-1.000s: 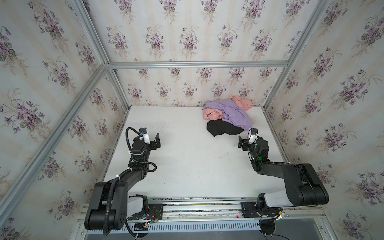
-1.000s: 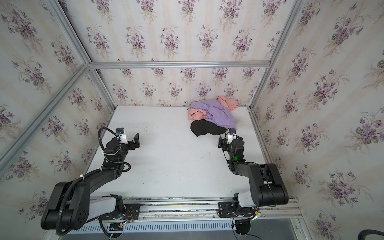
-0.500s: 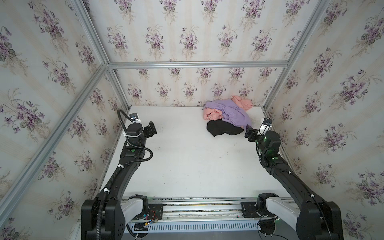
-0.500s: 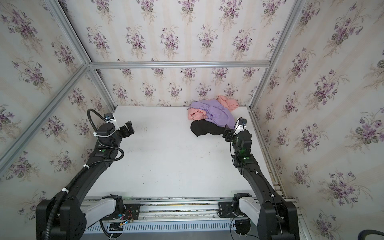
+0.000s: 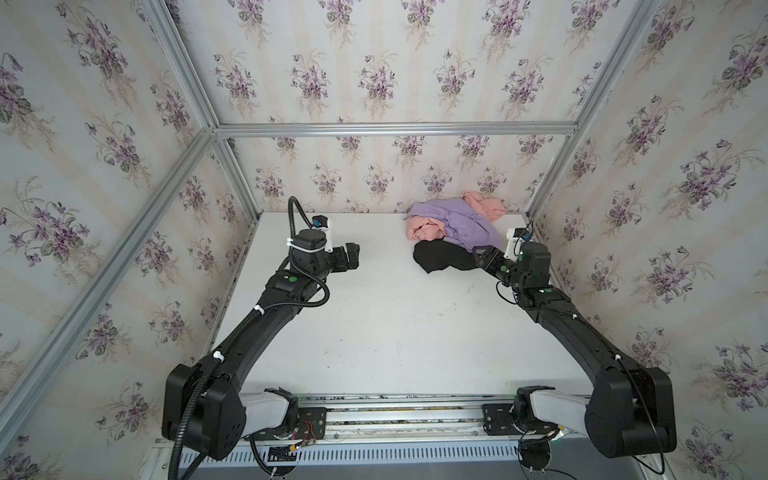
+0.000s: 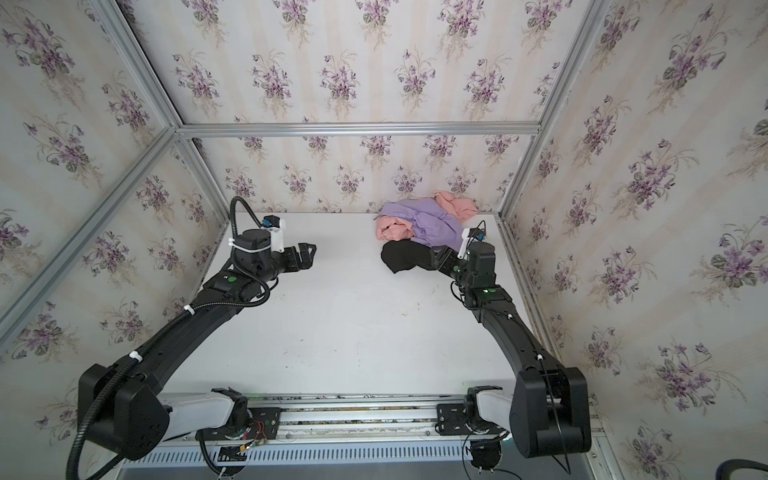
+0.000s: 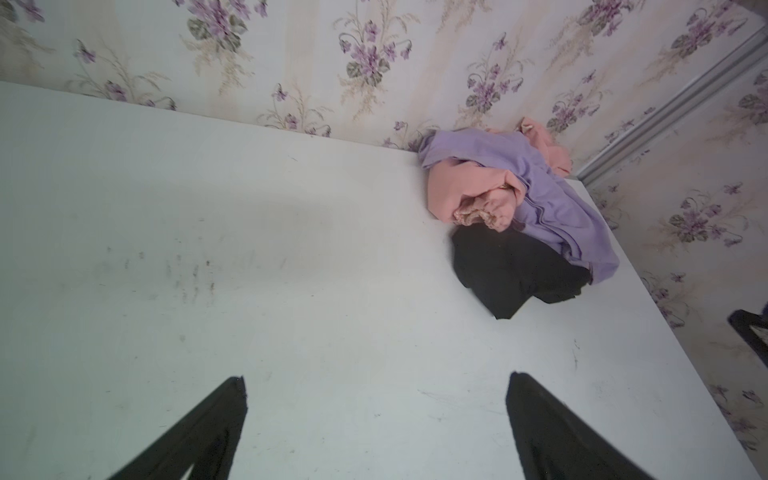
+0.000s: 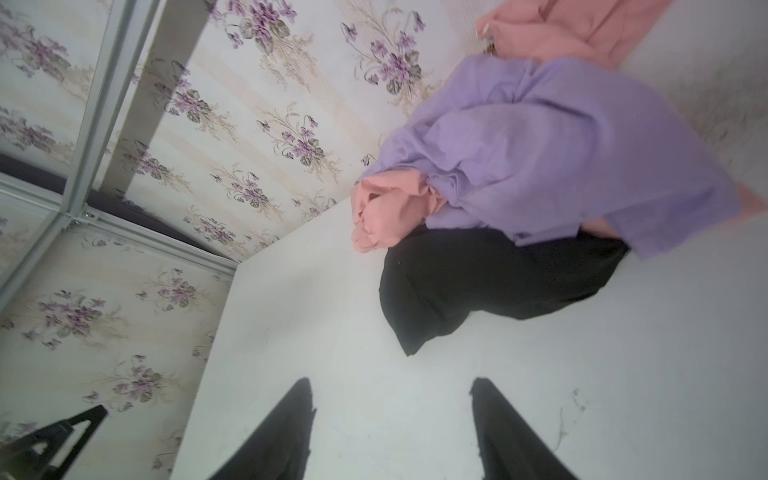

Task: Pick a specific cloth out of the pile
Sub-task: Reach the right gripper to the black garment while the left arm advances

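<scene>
The white bench [image 5: 374, 332] carries the pile [image 5: 455, 222] at about one o'clock in both top views, crowded into the far corner. The cloth [image 5: 440, 257], black, spills from under the lilac garment [image 5: 465, 224] and salmon garment [image 5: 486, 203], likely why it is approached from its bare near edge. The right gripper [image 8: 390, 409], jaws apart and empty, is held high over it; the left gripper [image 7: 374, 407] hangs wide open at ten o'clock
</scene>
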